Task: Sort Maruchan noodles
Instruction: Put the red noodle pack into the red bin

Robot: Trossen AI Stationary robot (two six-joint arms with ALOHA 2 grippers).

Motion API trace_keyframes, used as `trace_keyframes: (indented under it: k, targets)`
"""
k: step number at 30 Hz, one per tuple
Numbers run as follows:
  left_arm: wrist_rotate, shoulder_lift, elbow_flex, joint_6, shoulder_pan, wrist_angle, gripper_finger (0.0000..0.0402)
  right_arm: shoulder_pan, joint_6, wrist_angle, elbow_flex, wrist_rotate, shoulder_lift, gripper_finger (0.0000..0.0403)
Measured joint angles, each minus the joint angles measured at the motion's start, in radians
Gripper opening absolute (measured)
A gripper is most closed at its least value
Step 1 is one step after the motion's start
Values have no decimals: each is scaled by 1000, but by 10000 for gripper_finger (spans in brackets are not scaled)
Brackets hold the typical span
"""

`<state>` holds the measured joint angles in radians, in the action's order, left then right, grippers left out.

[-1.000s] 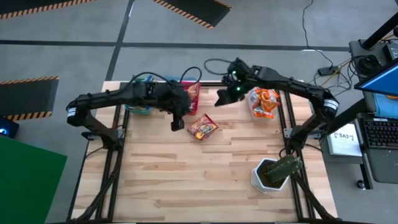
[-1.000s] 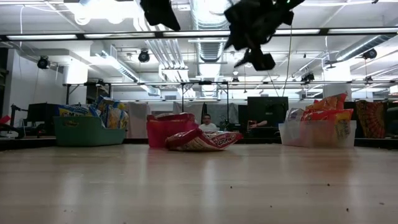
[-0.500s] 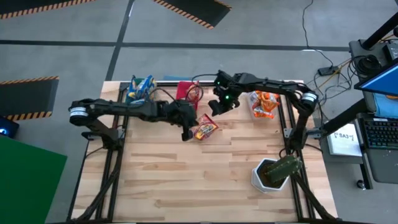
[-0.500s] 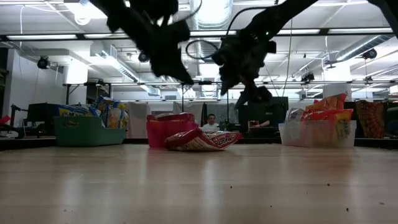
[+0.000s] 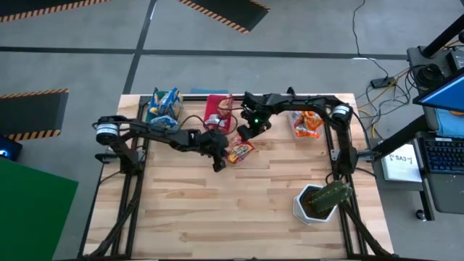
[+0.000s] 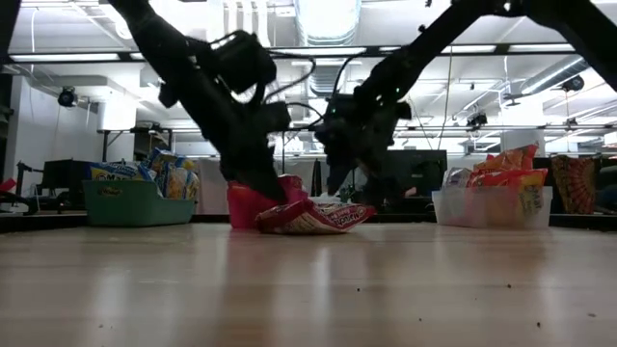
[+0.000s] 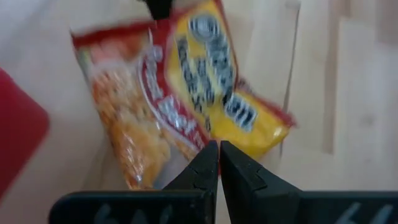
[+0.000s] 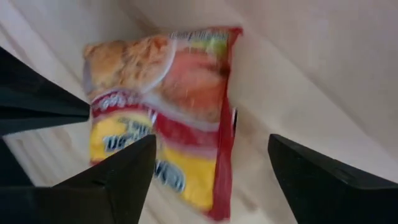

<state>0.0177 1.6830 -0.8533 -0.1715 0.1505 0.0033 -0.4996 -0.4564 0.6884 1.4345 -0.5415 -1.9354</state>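
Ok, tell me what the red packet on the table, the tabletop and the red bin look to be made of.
Red packet: thin glossy plastic film, judging by the printed wrapper and its creased, puffed shape.
Tabletop: pale wood, with visible plank seams and grain; it looks smooth, faintly reflective in the low view.
Red bin: probably moulded plastic, uniformly coloured, finish hard to judge.

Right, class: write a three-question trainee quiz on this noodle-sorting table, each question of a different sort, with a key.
1. True or false: the left gripper is shut.
2. The red-and-yellow plastic noodle packet lies: A) on the wooden table; B) in the teal plastic bin; C) in the pink plastic bin.
3. Fill in: the right gripper, above that packet, is ____.

Key: 1 true; 2 A; 3 open.
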Motion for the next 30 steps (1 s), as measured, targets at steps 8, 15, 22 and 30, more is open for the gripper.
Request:
trace_keyframes:
  k: [8, 15, 22, 30]
  targets:
    - [2, 92, 7, -10, 0, 16, 0, 7, 55, -44, 0, -35, -45, 306]
    - [2, 121, 5, -26, 0, 51, 0, 15, 45, -94, 0, -138, -44, 297]
    - [-3, 122, 7, -49, 0, 68, 0, 57, 53, -165, -3, -204, -61, 283]
    - [-6, 122, 7, -59, 0, 69, 0, 81, 59, -202, -3, -207, -58, 213]
